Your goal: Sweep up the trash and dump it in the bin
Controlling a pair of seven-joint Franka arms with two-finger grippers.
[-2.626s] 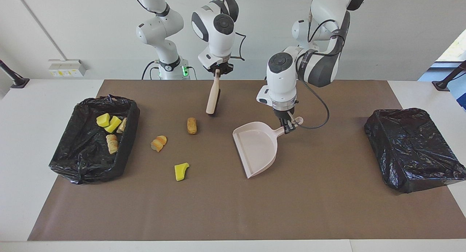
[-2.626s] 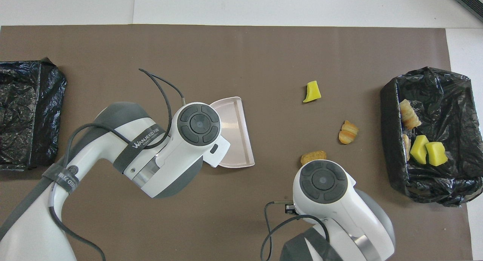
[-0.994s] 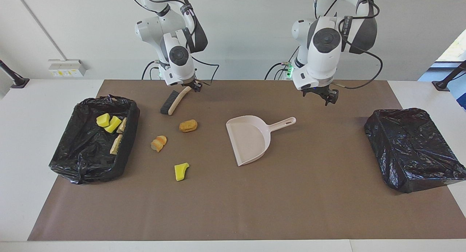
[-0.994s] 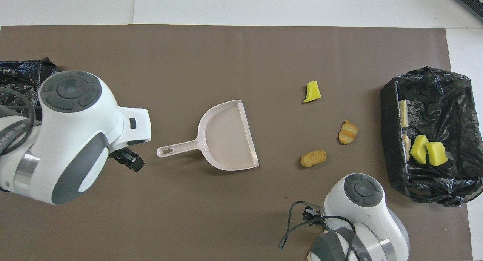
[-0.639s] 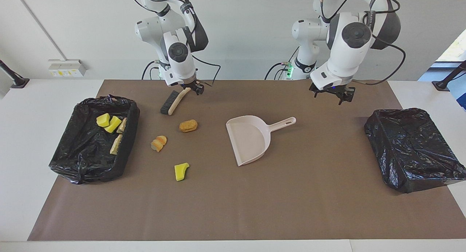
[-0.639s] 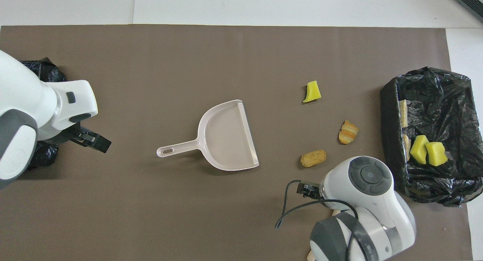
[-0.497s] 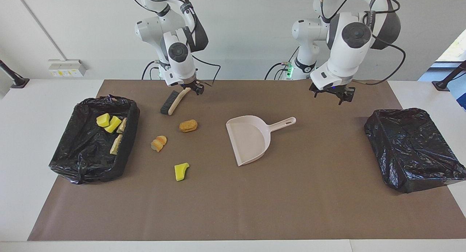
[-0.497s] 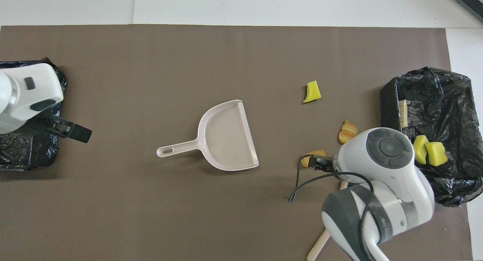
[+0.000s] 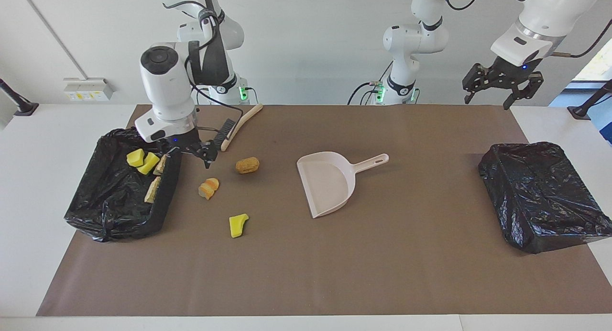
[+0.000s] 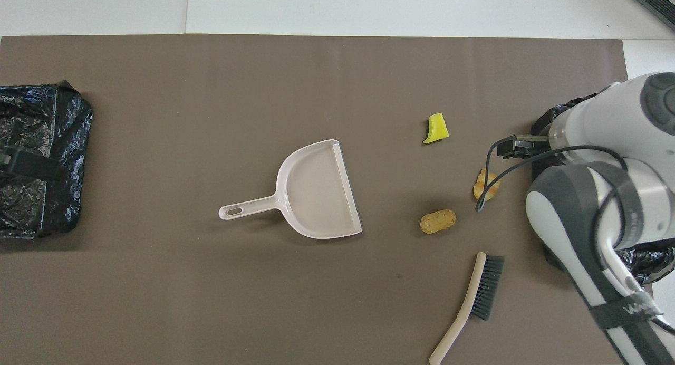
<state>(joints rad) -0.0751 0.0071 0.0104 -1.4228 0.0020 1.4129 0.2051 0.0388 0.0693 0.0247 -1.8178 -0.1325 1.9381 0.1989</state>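
Note:
The trash lies loose on the brown mat: a brown roll (image 9: 247,165) (image 10: 437,221), an orange striped croissant piece (image 9: 208,188) (image 10: 484,184) and a yellow wedge (image 9: 237,225) (image 10: 435,128). The bin (image 9: 105,197) at the right arm's end holds yellow wedges (image 9: 143,159) and croissant pieces. My right gripper (image 9: 189,155) hangs open and empty over that bin's rim, beside the croissant piece. High up over the left arm's end of the table, my left gripper (image 9: 492,89) is open and empty.
A pale pink dustpan (image 9: 330,180) (image 10: 316,191) lies flat mid-mat, mouth toward the trash. The brush (image 9: 234,127) (image 10: 469,301) lies on the mat, nearer to the robots than the roll. A second black bin (image 9: 540,192) (image 10: 31,159) sits at the left arm's end.
The right gripper has let go of the brush, now lying on the mat, and swung over the bin's rim. The left gripper, away from the dustpan, has risen toward its own end.

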